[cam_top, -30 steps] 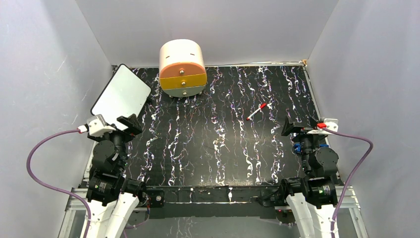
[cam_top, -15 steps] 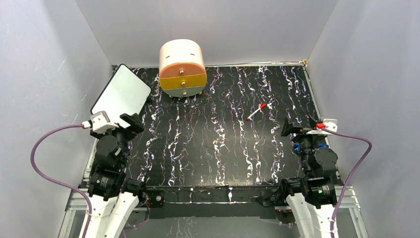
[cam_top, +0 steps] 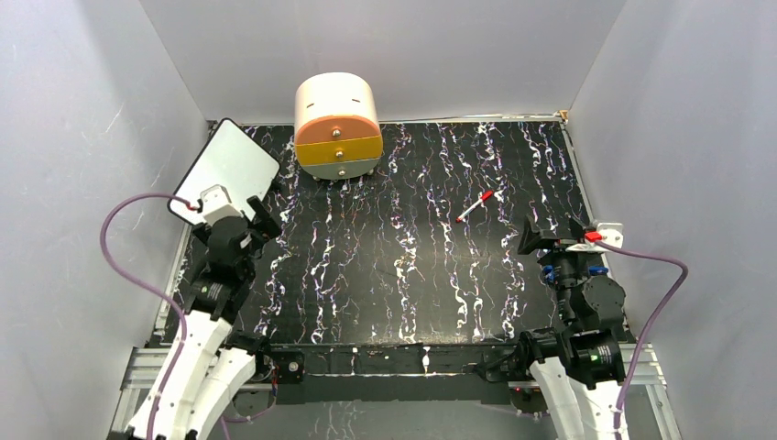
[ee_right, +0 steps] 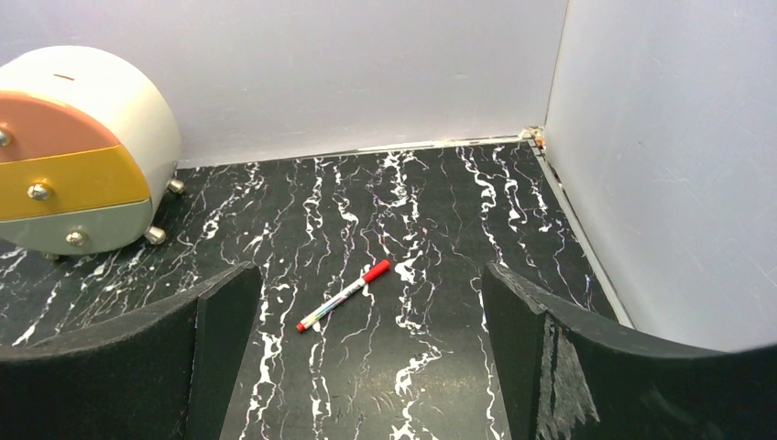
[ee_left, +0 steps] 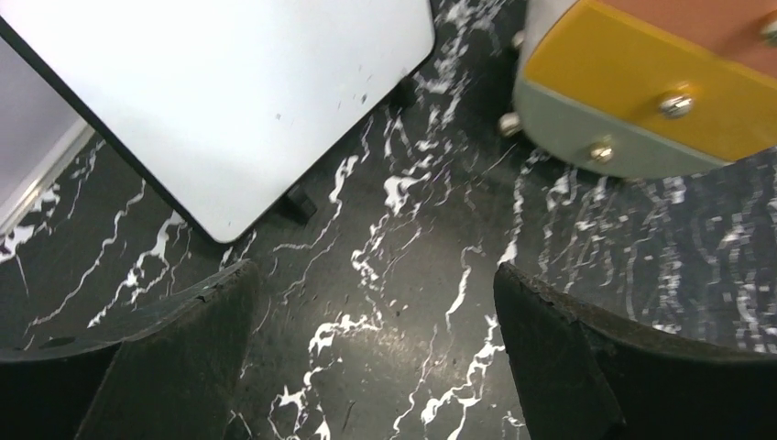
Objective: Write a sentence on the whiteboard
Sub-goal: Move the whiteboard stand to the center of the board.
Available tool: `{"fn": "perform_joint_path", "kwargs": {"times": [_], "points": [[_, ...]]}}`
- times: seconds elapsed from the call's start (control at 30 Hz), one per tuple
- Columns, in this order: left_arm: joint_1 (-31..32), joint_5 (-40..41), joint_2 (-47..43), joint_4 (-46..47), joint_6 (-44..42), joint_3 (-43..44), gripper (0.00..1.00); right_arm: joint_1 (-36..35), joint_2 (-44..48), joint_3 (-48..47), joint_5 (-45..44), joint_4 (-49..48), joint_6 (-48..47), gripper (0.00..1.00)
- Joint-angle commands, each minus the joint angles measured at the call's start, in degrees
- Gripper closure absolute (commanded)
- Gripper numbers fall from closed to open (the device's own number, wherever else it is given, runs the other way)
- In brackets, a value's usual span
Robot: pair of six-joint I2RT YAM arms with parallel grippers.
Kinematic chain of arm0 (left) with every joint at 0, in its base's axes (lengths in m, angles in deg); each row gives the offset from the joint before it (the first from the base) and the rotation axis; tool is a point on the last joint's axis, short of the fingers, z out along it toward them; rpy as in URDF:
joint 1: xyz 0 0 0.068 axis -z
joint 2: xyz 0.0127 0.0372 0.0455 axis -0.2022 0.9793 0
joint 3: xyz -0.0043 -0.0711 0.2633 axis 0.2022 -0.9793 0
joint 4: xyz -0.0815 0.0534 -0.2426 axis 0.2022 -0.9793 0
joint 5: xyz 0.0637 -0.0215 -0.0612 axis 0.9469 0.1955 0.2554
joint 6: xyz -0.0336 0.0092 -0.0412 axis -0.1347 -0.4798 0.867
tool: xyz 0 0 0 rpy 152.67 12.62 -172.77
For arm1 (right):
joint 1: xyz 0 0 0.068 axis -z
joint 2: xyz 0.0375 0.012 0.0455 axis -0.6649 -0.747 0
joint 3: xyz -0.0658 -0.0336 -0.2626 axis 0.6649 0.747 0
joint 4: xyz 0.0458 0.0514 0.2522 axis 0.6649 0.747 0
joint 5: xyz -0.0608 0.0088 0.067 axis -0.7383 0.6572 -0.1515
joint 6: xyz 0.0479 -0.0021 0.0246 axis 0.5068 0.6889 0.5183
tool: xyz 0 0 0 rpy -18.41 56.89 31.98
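A rounded cream drawer unit (cam_top: 337,126) stands on small metal ball feet (ee_right: 156,235) at the far edge of a black, white-veined marble-pattern table (cam_top: 394,275), against the pale grey back wall (cam_top: 403,55). Its three drawers, pink over yellow over grey-green, each carry a metal knob. Well apart to the right, a red-capped white marker (cam_top: 475,207) lies flat and diagonal, cap toward the far right corner.
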Motion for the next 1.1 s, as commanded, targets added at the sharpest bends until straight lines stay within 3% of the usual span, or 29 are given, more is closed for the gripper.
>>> {"fn": "perform_joint_path", "kwargs": {"times": [0.0, 0.47, 0.7, 1.07], "points": [[-0.34, 4.42, 8.98, -3.71, 4.92, 3.69, 0.04, -0.70, 1.70, -0.05, -0.01, -3.64, -0.12, 0.01], [-2.22, 9.66, 38.80, -4.43, 17.17, 9.55, 0.05, -2.26, 4.77, 0.11, 0.40, -3.23, -0.27, 0.01], [-4.40, 12.01, 49.62, -6.37, 28.36, 13.71, 0.12, -3.07, 6.23, 0.23, 0.53, -3.46, -0.43, 0.01], [-7.17, 15.17, 59.41, -4.13, 35.44, 16.88, 0.27, -3.47, 7.08, 0.36, 0.54, -3.62, -0.42, 0.01]]}}
